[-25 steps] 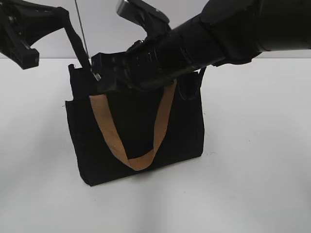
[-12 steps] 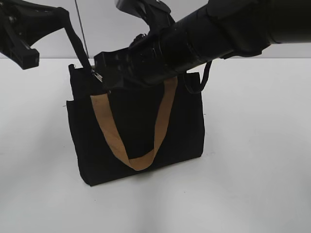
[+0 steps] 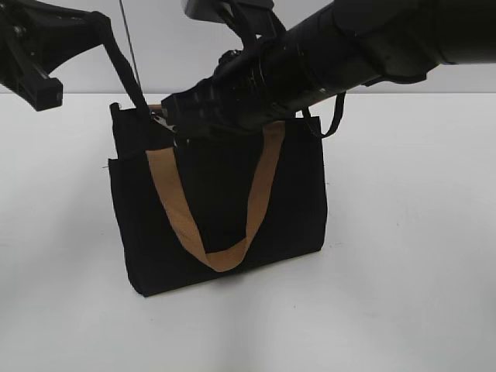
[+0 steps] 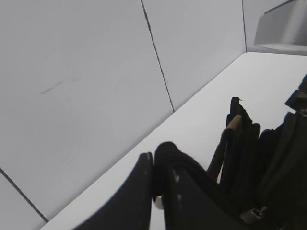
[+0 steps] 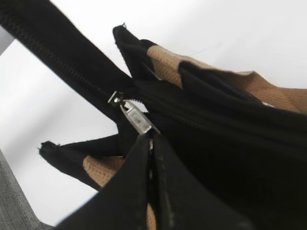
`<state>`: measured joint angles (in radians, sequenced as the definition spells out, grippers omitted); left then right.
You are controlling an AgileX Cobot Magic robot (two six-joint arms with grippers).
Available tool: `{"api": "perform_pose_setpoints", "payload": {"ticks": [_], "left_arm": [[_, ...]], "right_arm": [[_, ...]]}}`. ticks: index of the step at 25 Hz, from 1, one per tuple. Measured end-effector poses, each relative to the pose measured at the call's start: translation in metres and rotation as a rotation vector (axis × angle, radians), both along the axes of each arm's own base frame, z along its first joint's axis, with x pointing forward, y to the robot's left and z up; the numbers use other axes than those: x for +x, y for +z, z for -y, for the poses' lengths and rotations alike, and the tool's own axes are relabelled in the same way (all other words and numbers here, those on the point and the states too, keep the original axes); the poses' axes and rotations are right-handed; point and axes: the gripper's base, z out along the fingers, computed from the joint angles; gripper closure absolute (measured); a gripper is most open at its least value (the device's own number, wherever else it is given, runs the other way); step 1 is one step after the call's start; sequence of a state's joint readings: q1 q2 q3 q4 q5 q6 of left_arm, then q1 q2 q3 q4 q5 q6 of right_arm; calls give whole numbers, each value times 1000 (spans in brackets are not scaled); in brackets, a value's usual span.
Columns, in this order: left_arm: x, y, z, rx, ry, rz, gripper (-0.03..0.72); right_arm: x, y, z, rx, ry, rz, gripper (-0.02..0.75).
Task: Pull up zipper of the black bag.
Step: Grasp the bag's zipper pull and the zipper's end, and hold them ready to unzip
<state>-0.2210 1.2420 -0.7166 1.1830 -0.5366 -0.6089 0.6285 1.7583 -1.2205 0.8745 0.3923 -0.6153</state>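
Black fabric forms the black bag (image 3: 221,205), standing upright near the middle of a white table (image 3: 403,256), with one tan strap handle (image 3: 221,209) hanging down its front face. What lies inside the bag cannot be seen. Along the top edge runs the zipper (image 5: 76,74); its silver pull tab (image 5: 136,119) sits near the bag's left end. The right gripper (image 5: 149,141), reaching across from the right, has its fingers pressed together on the lower end of that tab. The left gripper (image 4: 158,191) has its fingers closed on a black fabric strip (image 3: 124,66) rising from the bag's left top corner. Behind the table stands a pale panelled wall (image 4: 96,72) with thin dark seams.
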Motion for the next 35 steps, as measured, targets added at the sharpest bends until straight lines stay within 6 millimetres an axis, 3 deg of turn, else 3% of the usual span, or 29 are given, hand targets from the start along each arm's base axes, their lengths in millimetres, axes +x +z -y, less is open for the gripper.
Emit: {"api": "perform_pose_setpoints", "payload": {"ticks": [14,22,35], "left_arm": [[0,0,0,0,0,0,666],[0,0,0,0,0,0,666],[0,0,0,0,0,0,666]], "right_arm": [[1,3,2,-32,18,52,738],[2,-6,0,-46,25,30,731],[-1,-9,-2,-31,38,-20,615]]}}
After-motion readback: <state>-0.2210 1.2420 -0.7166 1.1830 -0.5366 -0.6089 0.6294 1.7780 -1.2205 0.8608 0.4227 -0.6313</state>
